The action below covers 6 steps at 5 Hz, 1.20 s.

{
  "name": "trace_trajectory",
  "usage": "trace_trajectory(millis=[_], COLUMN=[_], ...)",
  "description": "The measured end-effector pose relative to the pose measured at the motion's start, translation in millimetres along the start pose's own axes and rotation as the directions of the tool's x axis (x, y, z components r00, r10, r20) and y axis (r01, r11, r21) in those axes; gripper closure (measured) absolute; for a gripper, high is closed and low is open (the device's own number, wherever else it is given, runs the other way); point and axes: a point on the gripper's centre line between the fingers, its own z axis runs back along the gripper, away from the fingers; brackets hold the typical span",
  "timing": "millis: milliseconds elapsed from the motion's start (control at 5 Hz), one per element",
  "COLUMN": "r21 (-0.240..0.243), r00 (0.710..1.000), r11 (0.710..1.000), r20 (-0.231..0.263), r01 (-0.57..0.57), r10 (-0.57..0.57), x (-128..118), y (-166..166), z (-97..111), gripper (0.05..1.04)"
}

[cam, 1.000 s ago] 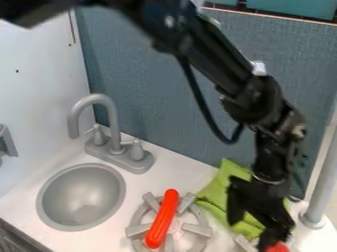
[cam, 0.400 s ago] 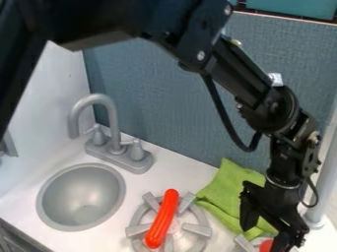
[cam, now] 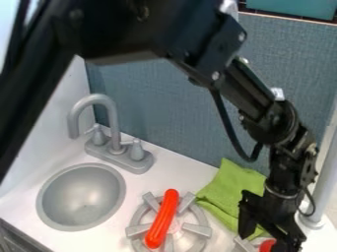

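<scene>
Two fingers of the gripper (cam: pixel 264 242) stand apart at our five o'clock, near a red object (cam: pixel 267 245); we see a red sausage (cam: pixel 162 219) on the burner (cam: pixel 197 229) at six, green cloth (cam: pixel 227 189) toward five.

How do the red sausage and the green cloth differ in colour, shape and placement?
The sausage is orange-red, while the cloth is bright green. The sausage is long, smooth and rounded; the cloth is broad and creased. The sausage lies across the burner, whereas the cloth lies on the counter behind it. Both are to the right of the sink in this view.
</scene>
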Motion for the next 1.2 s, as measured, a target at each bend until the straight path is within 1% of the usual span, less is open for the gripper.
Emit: trace_trajectory(millis=[200, 400, 600, 800, 1000, 1200], r21=[-0.001, 0.001, -0.005, -0.014, -0.027, -0.025], r00=[0.999, 0.997, 0.997, 0.998, 0.999, 0.999], r11=[1.0, 0.999, 0.999, 0.999, 0.999, 1.0], r20=[-0.038, -0.06, -0.061, -0.051, -0.038, -0.04], r01=[-0.014, -0.039, -0.041, -0.04, -0.027, -0.005], r10=[0.014, 0.039, 0.04, 0.04, 0.026, 0.004], x=[3, 2, 2, 1, 3, -5], y=[0, 0, 0, -2, -4, -3], z=[-10, -21, -21, -23, -23, -10], gripper=[0.089, 0.162, 0.449, 0.745, 0.902, 0.953])
